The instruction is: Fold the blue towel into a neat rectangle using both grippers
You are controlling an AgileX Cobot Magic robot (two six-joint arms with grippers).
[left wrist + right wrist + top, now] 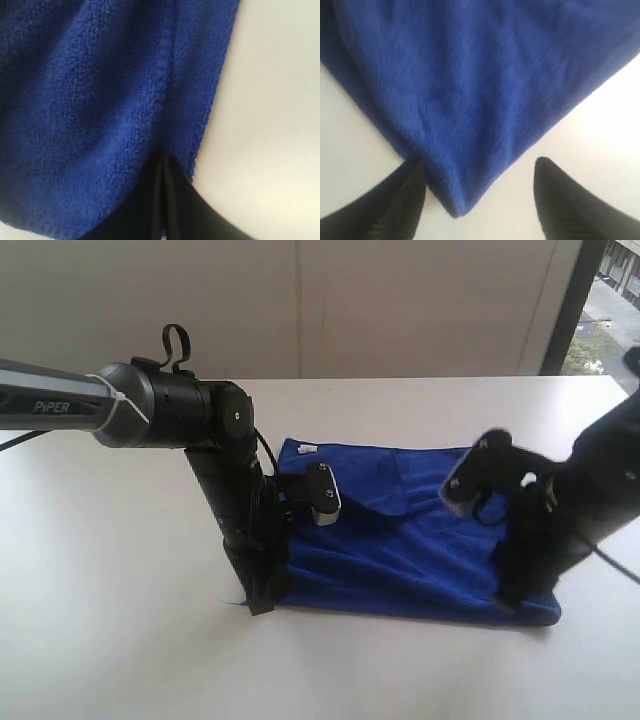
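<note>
Here, left tool (pixel 163 167) pinching blue towel (pixel 95 100) edge, right tool (pixel 480 165) wide astride corner.

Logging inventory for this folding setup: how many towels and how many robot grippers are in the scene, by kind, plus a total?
blue towel: 1
grippers: 2 (left gripper, right gripper)
Total: 3

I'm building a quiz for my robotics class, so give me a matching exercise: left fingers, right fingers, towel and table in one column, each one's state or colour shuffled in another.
1. left fingers
2. right fingers
3. towel
4. table

A. white
B. spread either side of a towel corner
C. blue
D. closed on the towel's edge

Pairs: 1-D, 2-B, 3-C, 4-A
</note>
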